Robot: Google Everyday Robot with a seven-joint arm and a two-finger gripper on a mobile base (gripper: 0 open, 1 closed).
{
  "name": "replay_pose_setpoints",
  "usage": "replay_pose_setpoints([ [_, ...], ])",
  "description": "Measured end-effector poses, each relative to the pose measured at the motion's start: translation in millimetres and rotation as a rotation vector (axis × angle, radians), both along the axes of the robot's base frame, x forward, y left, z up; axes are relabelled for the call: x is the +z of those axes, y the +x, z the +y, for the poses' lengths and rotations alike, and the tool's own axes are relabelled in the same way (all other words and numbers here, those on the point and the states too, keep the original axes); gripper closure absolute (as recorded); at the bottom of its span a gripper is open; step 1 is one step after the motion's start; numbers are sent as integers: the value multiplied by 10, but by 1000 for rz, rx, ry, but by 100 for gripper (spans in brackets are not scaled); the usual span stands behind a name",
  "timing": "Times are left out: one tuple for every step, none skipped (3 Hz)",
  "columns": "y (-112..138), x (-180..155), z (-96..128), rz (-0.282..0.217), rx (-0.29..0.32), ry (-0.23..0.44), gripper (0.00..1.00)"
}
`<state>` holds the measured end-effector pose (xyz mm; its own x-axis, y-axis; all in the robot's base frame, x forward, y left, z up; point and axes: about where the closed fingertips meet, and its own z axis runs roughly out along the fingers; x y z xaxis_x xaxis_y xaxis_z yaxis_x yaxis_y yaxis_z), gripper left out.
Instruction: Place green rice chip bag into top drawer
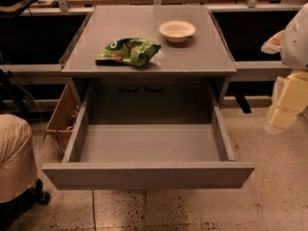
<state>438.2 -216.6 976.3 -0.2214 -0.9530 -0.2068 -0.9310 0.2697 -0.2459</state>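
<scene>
While the green rice chip bag (127, 51) lies crumpled on the grey table (202, 57) near the white bowl (177, 31), the top drawer (147, 174) stands pulled out below, and the gripper (288, 102) hangs at the view's right edge, well apart, open and empty.

White rounded arm shell (296, 37); cream blocky gripper (286, 105) at right edge.

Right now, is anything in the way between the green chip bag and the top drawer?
Nothing visible. The green rice chip bag lies on the table near its front edge, the top drawer pulled open below. The white bowl sits farther back; the hand hangs off to the right.
</scene>
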Motion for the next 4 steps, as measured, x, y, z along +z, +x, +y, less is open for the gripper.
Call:
replay_pose_setpoints([
  [2,2,2,-1,0,0,0],
  [173,-40,94,-14,15,37,0],
  [604,-117,321,-46,33,84,0],
  [1104,-155,639,-102,42,123,0],
])
